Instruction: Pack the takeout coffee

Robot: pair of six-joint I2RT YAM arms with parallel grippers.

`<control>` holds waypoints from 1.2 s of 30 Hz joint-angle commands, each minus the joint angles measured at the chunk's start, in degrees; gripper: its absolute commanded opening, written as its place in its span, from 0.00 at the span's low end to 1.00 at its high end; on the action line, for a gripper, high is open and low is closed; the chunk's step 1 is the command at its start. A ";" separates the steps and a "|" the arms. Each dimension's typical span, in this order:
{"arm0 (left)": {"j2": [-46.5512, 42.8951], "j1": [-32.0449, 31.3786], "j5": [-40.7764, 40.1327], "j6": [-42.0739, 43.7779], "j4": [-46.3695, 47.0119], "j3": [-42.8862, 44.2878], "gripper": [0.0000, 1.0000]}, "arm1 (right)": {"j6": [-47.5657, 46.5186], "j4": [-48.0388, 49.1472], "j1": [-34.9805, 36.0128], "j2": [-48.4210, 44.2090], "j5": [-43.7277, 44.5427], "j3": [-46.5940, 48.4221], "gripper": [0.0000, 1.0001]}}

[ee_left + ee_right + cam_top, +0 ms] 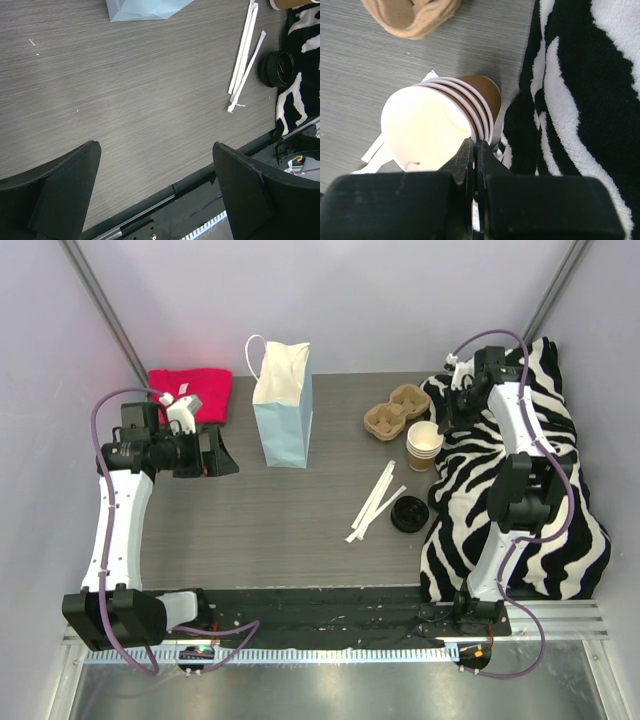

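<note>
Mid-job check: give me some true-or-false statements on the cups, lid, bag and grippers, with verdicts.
1. The black lid sits on the cup stack. False: it lies on the table, apart from the cups.
2. The left gripper is open. True.
3. The blue bag stands upright. True.
4. The cups sit in the carrier. False: they stand on the table beside it.
5. The right gripper is wide open. False: it is pinched shut at the stack's rim.
</note>
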 commanded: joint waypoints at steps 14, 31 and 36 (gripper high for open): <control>-4.49 -4.65 11.33 -0.44 7.46 2.01 1.00 | 1.55 -2.30 -2.39 -3.86 -9.75 0.22 0.01; 24.83 -50.45 -11.70 -20.11 24.16 31.00 1.00 | 2.43 -0.01 -2.39 -7.72 -10.46 -5.14 0.01; 37.06 -51.07 -14.95 -31.18 28.90 36.37 0.99 | 2.08 0.26 -2.39 -8.25 -9.93 -5.58 0.01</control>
